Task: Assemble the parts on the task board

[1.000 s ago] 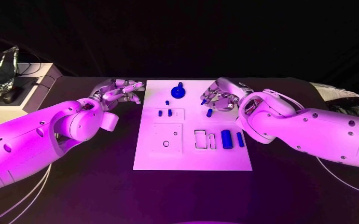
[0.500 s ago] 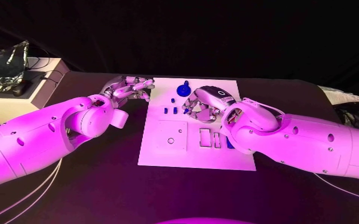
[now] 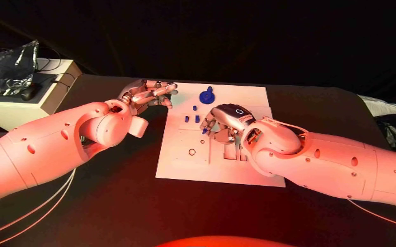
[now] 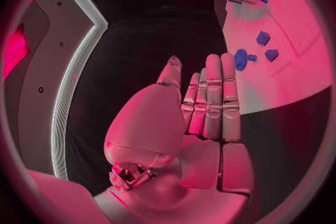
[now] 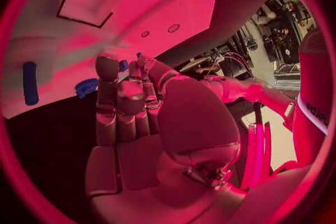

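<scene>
Head view has the right hand [image 3: 224, 122] pinching a small blue part [image 3: 204, 131] over the task board [image 3: 248, 172], so I'd lower it slowly and square to its slot, left hand [image 3: 147, 95] idle with fingers apart.

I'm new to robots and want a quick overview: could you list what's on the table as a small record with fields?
surface: black table
board: white task board, centre
parts: small blue pieces; round blue part at the far end
left hand: beside the board's far left edge, holding nothing
right hand: over the board's middle; grip unclear
</scene>
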`<move>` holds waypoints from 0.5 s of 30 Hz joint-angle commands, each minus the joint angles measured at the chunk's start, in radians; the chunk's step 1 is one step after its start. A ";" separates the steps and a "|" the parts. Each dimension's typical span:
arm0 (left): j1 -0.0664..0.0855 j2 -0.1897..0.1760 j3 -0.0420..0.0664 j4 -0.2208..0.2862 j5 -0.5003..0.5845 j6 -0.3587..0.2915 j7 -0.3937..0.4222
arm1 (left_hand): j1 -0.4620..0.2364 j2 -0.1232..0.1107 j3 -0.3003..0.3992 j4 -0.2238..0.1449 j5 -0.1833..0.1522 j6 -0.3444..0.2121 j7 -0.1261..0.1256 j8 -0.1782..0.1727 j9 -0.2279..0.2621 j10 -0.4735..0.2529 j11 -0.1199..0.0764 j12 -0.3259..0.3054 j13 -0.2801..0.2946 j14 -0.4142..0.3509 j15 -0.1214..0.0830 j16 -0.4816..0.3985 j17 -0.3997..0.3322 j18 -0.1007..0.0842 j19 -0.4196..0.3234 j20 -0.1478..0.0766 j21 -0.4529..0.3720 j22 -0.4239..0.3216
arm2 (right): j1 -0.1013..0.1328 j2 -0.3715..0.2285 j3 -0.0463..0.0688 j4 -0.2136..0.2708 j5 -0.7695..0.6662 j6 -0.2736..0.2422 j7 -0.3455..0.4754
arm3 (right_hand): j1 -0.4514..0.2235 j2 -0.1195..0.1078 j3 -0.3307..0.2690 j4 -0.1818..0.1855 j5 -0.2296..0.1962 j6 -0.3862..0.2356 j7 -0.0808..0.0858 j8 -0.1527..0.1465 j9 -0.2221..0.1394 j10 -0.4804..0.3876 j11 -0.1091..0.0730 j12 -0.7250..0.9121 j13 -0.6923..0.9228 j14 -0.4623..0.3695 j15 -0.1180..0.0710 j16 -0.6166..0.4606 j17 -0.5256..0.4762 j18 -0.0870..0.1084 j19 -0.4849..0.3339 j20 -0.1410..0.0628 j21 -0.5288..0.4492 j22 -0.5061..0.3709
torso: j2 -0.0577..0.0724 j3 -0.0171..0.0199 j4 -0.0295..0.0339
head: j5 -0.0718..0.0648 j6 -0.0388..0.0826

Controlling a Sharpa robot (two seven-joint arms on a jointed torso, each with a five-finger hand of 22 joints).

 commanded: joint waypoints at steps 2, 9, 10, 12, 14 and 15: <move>0.000 0.002 0.001 0.003 0.007 0.007 0.010 | 0.003 -0.001 0.002 -0.006 0.005 -0.002 -0.001 0.005 0.001 -0.007 0.001 0.002 -0.001 -0.006 0.001 0.006 -0.001 -0.012 -0.001 0.005 -0.006 0.001 | -0.004 0.006 -0.002 -0.002 -0.030 0.039 0.003 | -0.003 0.012 0.004 -0.003 -0.001 0.007 0.004 0.001 0.035 0.016 -0.012 0.004 0.001 -0.006 0.002 -0.002 -0.001 0.016 0.007 -0.001 -0.003 0.039 | 0.001 0.0003 0.0001 | 0.010 -0.007; 0.000 0.003 0.001 0.001 0.007 0.008 0.010 | 0.003 -0.001 0.002 -0.006 0.005 -0.002 -0.001 0.005 0.001 -0.007 0.001 0.002 -0.001 -0.006 0.001 0.006 -0.001 -0.012 -0.001 0.005 -0.006 0.001 | -0.017 0.016 -0.005 -0.005 -0.030 0.046 0.009 | -0.003 0.012 0.004 -0.003 -0.001 0.007 0.004 0.001 0.035 0.016 -0.012 0.004 0.001 -0.006 0.002 -0.002 -0.001 0.016 0.007 -0.001 -0.003 0.039 | 0.000 0.0007 0.0004 | 0.019 -0.020; 0.000 0.003 0.001 0.001 0.007 0.009 0.010 | 0.003 -0.001 0.002 -0.006 0.005 -0.002 -0.001 0.005 0.001 -0.007 0.001 0.002 -0.001 -0.006 0.001 0.006 -0.001 -0.012 -0.001 0.005 -0.006 0.001 | -0.019 0.017 -0.006 -0.005 -0.030 0.046 0.009 | -0.003 0.012 0.004 -0.003 -0.001 0.007 0.004 0.001 0.035 0.016 -0.012 0.004 0.001 -0.006 0.002 -0.002 -0.001 0.016 0.007 -0.001 -0.003 0.039 | 0.000 0.0007 0.0004 | 0.019 -0.020; 0.000 0.003 0.001 0.001 0.007 0.011 0.008 | 0.001 -0.002 0.003 -0.006 0.005 -0.002 -0.001 0.005 0.001 -0.008 0.001 0.003 -0.001 -0.007 0.001 0.008 -0.002 -0.012 -0.001 0.006 -0.007 0.003 | -0.023 0.019 -0.006 -0.007 -0.030 0.045 0.009 | -0.003 0.012 0.004 -0.004 -0.002 0.008 0.004 0.001 0.035 0.016 -0.012 0.004 0.001 -0.006 0.002 -0.002 -0.002 0.016 0.008 -0.001 -0.009 0.039 | 0.000 -0.0004 0.0004 | 0.022 -0.022; 0.000 0.003 0.001 0.000 0.006 0.013 0.006 | -0.001 -0.004 0.002 -0.005 0.004 -0.006 0.000 0.004 0.001 -0.010 0.002 0.002 -0.001 -0.007 0.001 0.008 -0.003 -0.012 -0.001 0.006 -0.008 0.004 | -0.026 0.019 -0.006 -0.008 -0.031 0.044 0.009 | -0.003 0.012 0.004 -0.004 0.000 0.008 0.004 0.001 0.035 0.016 -0.012 0.004 0.001 -0.006 0.002 -0.002 -0.003 0.016 0.009 -0.001 -0.012 0.039 | 0.000 -0.0006 0.0006 | 0.023 -0.023; 0.000 0.002 0.001 0.000 0.006 0.014 0.006 | -0.001 -0.004 0.002 -0.005 0.004 -0.006 0.000 0.004 0.001 -0.010 0.002 0.002 -0.001 -0.007 0.001 0.008 -0.003 -0.012 -0.001 0.006 -0.008 0.004 | -0.027 0.019 -0.006 -0.009 -0.031 0.045 0.008 | -0.003 0.012 0.004 -0.004 0.000 0.008 0.004 0.001 0.035 0.016 -0.012 0.004 0.001 -0.006 0.002 -0.002 -0.003 0.016 0.009 -0.001 -0.012 0.039 | 0.000 -0.0006 0.0010 | 0.023 -0.024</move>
